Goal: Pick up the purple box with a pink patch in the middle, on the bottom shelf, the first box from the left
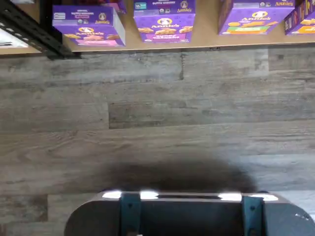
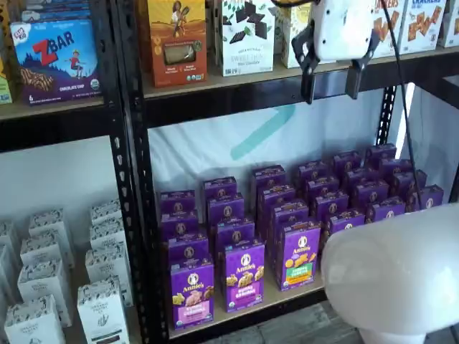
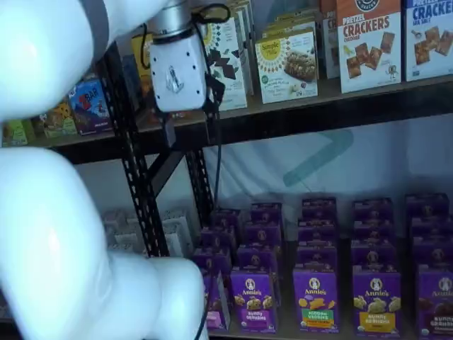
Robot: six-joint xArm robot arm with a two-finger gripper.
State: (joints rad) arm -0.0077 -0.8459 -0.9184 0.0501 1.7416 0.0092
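The purple box [image 2: 191,290] with the pink band stands upright at the front left of the bottom shelf [image 2: 287,299], leftmost in the front row. The wrist view shows the same purple box [image 1: 89,25] at the edge of the tan bottom shelf [image 1: 206,39], beside a purple-banded box [image 1: 165,22] and a green-banded one [image 1: 256,17]. My gripper [image 2: 330,80] hangs high, level with the upper board, well above and to the right of the purple box. Its two black fingers [image 2: 307,79] stand apart with nothing between them. In a shelf view the gripper [image 3: 189,124] hangs beside the black upright.
Rows of purple boxes [image 2: 337,193] fill the bottom shelf behind the front row. The upper board [image 2: 237,79] holds cracker and cookie boxes. White cartons [image 2: 100,301] stand in the left bay past the black upright [image 2: 133,201]. The arm's white body [image 3: 56,234] fills the foreground. A dark mount with teal brackets [image 1: 187,214] shows over wood flooring.
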